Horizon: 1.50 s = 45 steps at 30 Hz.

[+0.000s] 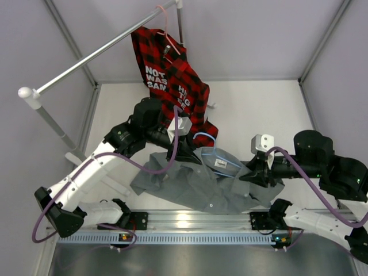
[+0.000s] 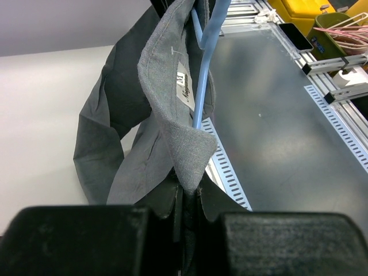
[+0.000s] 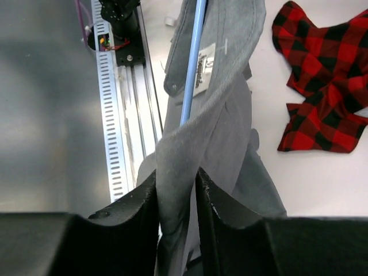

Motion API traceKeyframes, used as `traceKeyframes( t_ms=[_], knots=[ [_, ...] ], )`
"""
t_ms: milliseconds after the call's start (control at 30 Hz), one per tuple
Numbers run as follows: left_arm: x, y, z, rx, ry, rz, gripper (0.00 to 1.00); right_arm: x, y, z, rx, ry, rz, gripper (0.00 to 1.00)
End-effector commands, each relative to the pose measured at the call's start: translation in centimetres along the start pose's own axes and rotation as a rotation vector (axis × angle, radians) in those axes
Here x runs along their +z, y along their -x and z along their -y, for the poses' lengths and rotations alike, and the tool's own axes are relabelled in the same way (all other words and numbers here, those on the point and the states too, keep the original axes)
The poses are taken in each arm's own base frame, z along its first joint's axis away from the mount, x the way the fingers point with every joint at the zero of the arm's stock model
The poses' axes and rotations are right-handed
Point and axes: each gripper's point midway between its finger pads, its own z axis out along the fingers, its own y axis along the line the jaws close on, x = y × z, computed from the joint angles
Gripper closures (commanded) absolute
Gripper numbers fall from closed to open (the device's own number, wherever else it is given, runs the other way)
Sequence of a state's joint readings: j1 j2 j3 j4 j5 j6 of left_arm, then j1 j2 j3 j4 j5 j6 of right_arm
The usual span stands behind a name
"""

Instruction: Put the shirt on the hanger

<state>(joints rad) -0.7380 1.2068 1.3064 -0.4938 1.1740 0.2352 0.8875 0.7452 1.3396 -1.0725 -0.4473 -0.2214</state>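
Observation:
The grey shirt [image 1: 195, 184] hangs lifted between my two grippers above the table's near edge. The light-blue hanger [image 1: 208, 150] is inside its collar, with the hook sticking out behind. My left gripper [image 1: 185, 154] is shut on the collar's left end; its wrist view shows the collar [image 2: 172, 123] pinched at the jaws [image 2: 188, 192] and the hanger's blue bar [image 2: 201, 98] beside the label. My right gripper [image 1: 253, 172] is closing on the collar's right end; its wrist view shows the fabric [image 3: 224, 115] between the fingers [image 3: 175, 201] and the blue bar [image 3: 191, 75].
A red-and-black plaid shirt [image 1: 169, 75] hangs on a pink hanger [image 1: 167, 31] from the metal rail [image 1: 92, 57] at the back left, its tail on the table [image 3: 328, 86]. The aluminium base rail [image 1: 190, 221] runs along the near edge. Bins with pink hangers [image 2: 339, 31] sit beyond.

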Motion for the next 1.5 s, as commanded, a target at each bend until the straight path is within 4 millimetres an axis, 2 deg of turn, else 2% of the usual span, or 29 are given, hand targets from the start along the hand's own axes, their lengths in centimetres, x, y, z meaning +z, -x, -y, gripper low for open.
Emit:
traceKeyframes(
  t_ms=[0,133,200,300,400,433,500,567,600,667,700,733,800,833,867,933,967,1000,1033,1067,1100,1133,1233,1267,1300,1333,1367,1433,1467],
  knots=[
    [-0.6,2.4,1.4,0.089,-0.039,0.04,1.0,-1.7,-0.2,-0.2,-0.012,-0.03,-0.016,0.73],
    [-0.4,2.4,1.3,0.077,-0.048,0.04,1.0,-0.8,-0.4,-1.1,0.004,0.053,-0.054,0.82],
    [-0.4,2.4,1.0,0.072,-0.035,0.037,1.0,-0.2,-0.4,-1.1,0.002,0.072,-0.063,0.83],
    [-0.5,2.6,0.6,0.067,-0.006,0.034,1.0,0.0,0.6,-1.6,-0.02,0.108,-0.02,0.97],
    [-0.8,3.0,-0.3,0.074,0.076,0.027,1.0,-0.6,2.0,-1.0,-0.012,0.053,0.049,1.0],
    [-1.2,3.0,-1.5,0.07,0.159,0.017,1.0,-0.8,2.8,0.4,-0.006,-0.033,0.079,1.0],
    [-1.9,3.8,-2.2,0.063,0.255,0.022,0.98,-1.7,3.7,1.1,0.034,-0.105,0.118,1.0],
    [-3.0,4.4,-3.6,0.058,0.387,0.025,0.86,-2.3,4.9,1.4,0.045,-0.131,0.167,1.0],
    [-3.5,4.8,-3.9,0.059,0.427,0.03,0.64,-2.2,5.2,1.4,0.051,-0.13,0.178,1.0],
    [-4.7,5.8,-4.4,0.057,0.526,0.05,0.42,-2.2,5.9,1.6,0.062,-0.141,0.201,1.0],
    [-5.3,6.2,-4.6,0.055,0.568,0.059,0.27,-2.1,5.9,1.9,0.065,-0.153,0.2,1.0],
    [-6.0,6.9,-4.4,0.051,0.609,0.083,0.22,-2.2,5.9,2.5,0.077,-0.188,0.197,1.0],
    [-8.1,8.1,-5.1,0.046,0.757,0.119,0.16,-2.0,5.8,3.3,0.088,-0.224,0.187,1.0],
    [-9.0,8.5,-5.0,0.033,0.806,0.141,0.09,-2.1,5.9,3.7,0.102,-0.25,0.192,1.0],
    [-10.2,9.4,-4.0,0.048,0.853,0.179,0.07,-2.2,6.5,4.0,0.102,-0.262,0.215,1.0],
    [-12.3,9.4,-3.7,0.03,0.96,0.217,0.02,-2.4,7.4,4.1,0.109,-0.268,0.253,1.0],
    [-13.3,10.0,-2.1,0.055,0.977,0.253,0.02,-2.5,8.5,4.2,0.099,-0.268,0.295,1.0],
    [-13.6,9.6,-1.5,0.06,0.986,0.258,0.02,-2.6,9.0,4.2,0.092,-0.269,0.315,1.0],
    [-13.4,8.0,-1.5,0.045,0.982,0.237,0.02,-2.7,9.7,4.2,0.118,-0.265,0.344,1.0],
    [-13.9,7.8,0.2,0.07,0.973,0.262,0.02,-2.6,10.4,4.3,0.116,-0.264,0.363,1.0],
    [-13.8,6.9,0.8,0.07,0.958,0.259,0.02,-2.7,11.6,4.3,0.105,-0.259,0.402,1.0],
    [-13.3,4.5,0.5,0.038,0.95,0.227,0.02,-3.0,12.5,4.3,0.105,-0.255,0.433,1.0],
    [-13.7,2.3,2.5,0.054,0.941,0.253,0.02,-2.6,15.1,5.0,0.122,-0.253,0.506,1.0],
    [-13.1,0.0,2.1,0.028,0.932,0.223,0.02,-2.1,15.9,5.2,0.127,-0.247,0.521,1.0],
    [-13.1,-0.6,2.9,0.041,0.914,0.234,0.02,-2.0,16.6,5.4,0.132,-0.242,0.542,1.0],
    [-12.4,-1.4,3.2,0.039,0.875,0.223,0.02,-2.1,18.2,5.3,0.135,-0.222,0.601,1.0],
    [-11.7,-3.3,3.0,0.02,0.852,0.195,0.02,-1.3,18.9,5.7,0.146,-0.214,0.613,1.0],
    [-11.0,-3.8,3.7,0.059,0.799,0.202,0.02,-0.7,20.5,5.7,0.176,-0.175,0.659,1.0],
    [-10.7,-4.0,3.9,0.073,0.775,0.209,0.02,-1.1,22.3,5.7,0.163,-0.163,0.724,1.0]
  ],
)
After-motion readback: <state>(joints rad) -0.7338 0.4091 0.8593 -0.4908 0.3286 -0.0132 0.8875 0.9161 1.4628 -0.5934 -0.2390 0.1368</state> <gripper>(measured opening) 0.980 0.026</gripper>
